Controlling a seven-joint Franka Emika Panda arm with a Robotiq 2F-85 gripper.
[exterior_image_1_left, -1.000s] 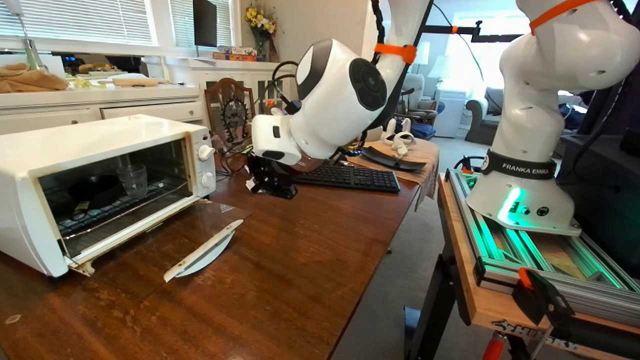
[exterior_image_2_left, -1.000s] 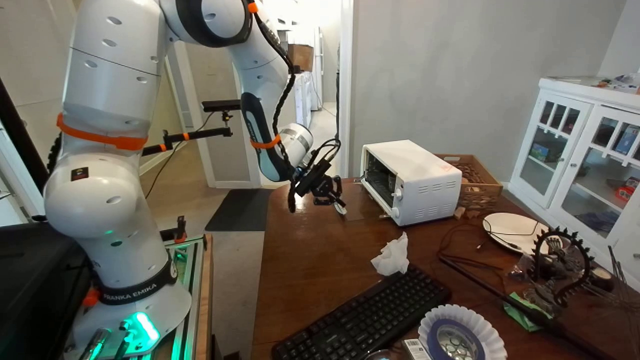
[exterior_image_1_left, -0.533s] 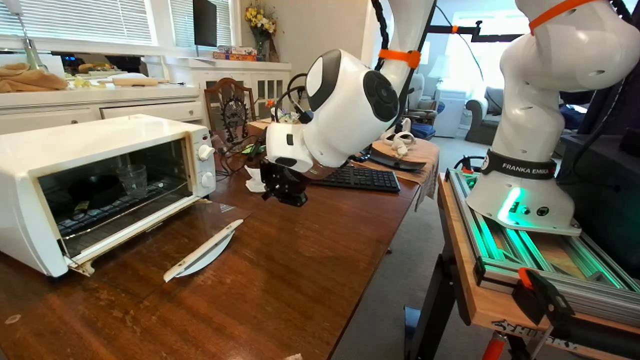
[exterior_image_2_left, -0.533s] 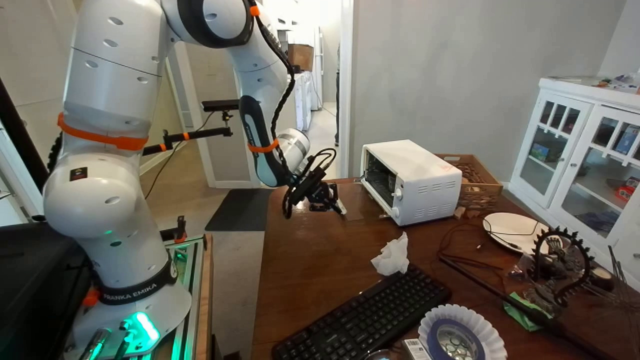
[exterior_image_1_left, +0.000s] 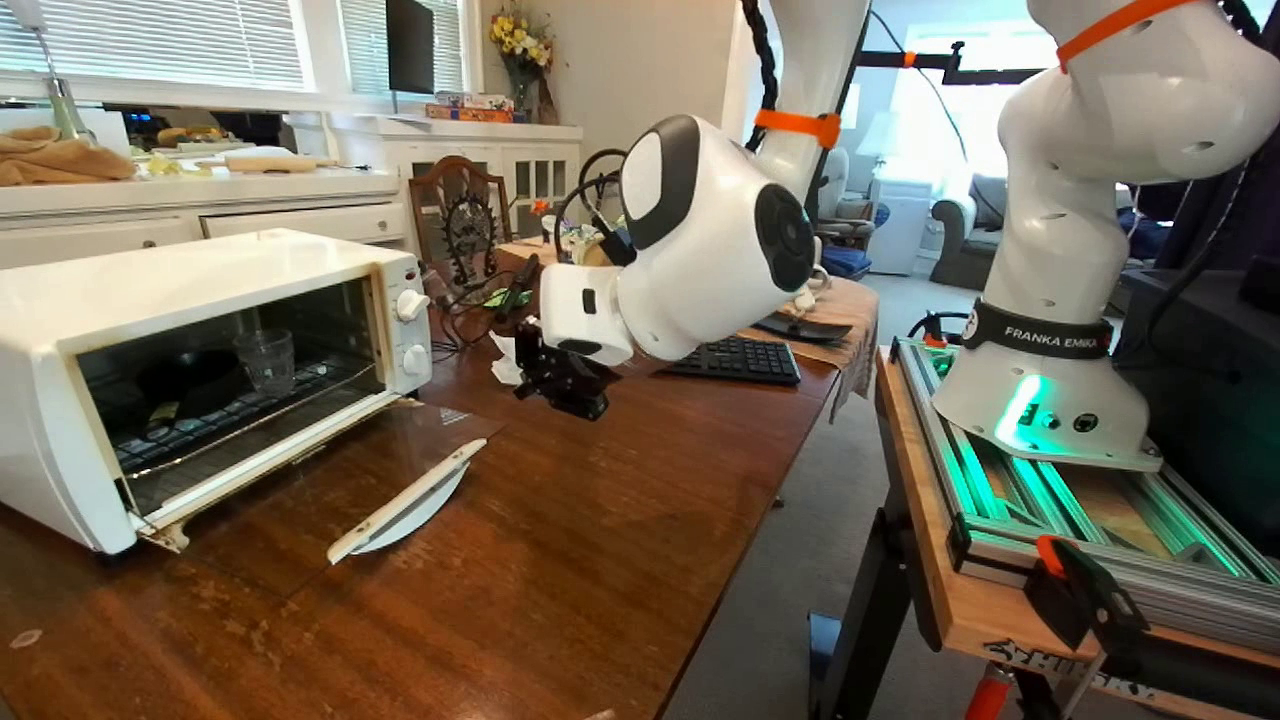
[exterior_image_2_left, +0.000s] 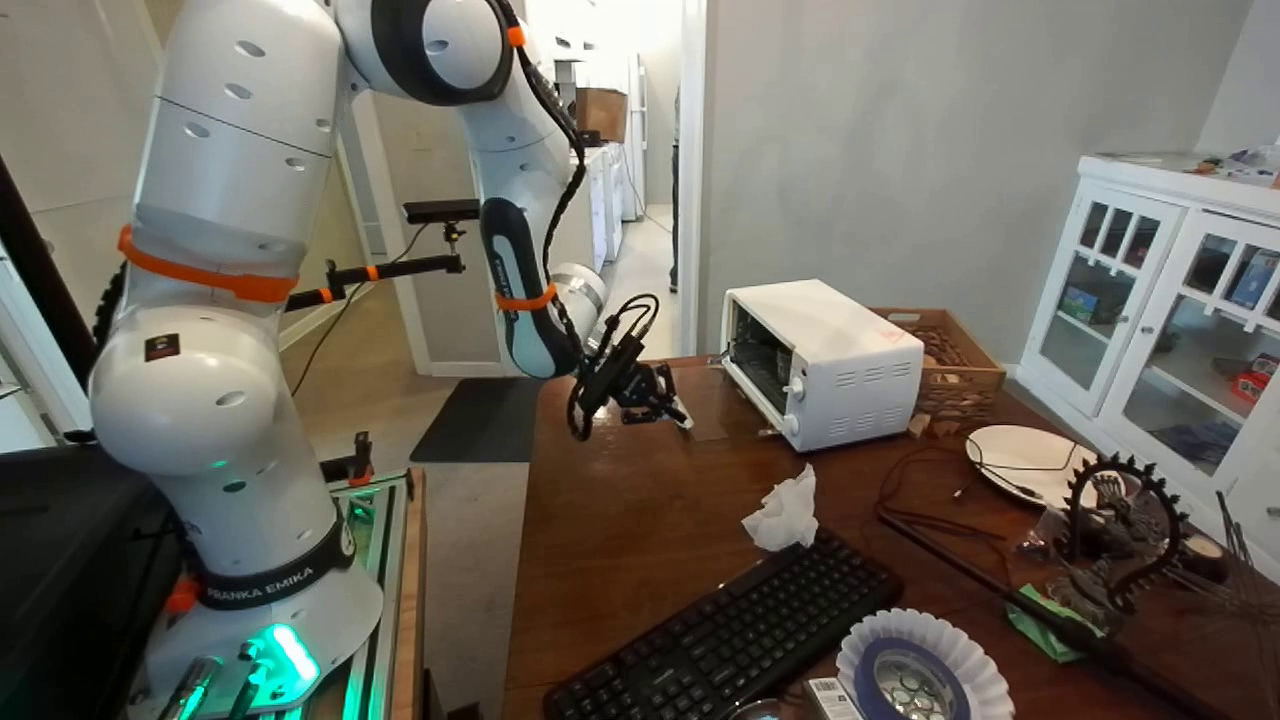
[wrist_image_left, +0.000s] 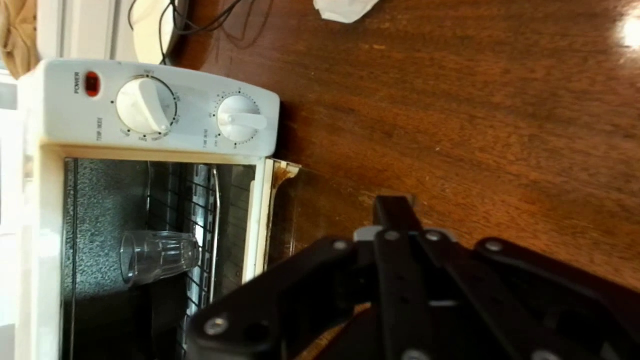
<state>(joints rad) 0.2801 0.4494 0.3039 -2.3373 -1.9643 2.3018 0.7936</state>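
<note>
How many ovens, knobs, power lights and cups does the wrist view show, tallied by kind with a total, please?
Oven: 1
Knobs: 2
Power light: 1
Cup: 1
Total: 5

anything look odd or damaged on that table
Yes: the door of the toaster oven is open, with brown, rust-like staining at one corner. A clear cup stands inside, an unusual place for drinkware. A crumpled white tissue lies beside the keyboard.

Glossy wooden table (exterior_image_1_left: 560, 520); smooth toaster oven (exterior_image_2_left: 828, 345); matt keyboard (exterior_image_2_left: 740, 625).
</note>
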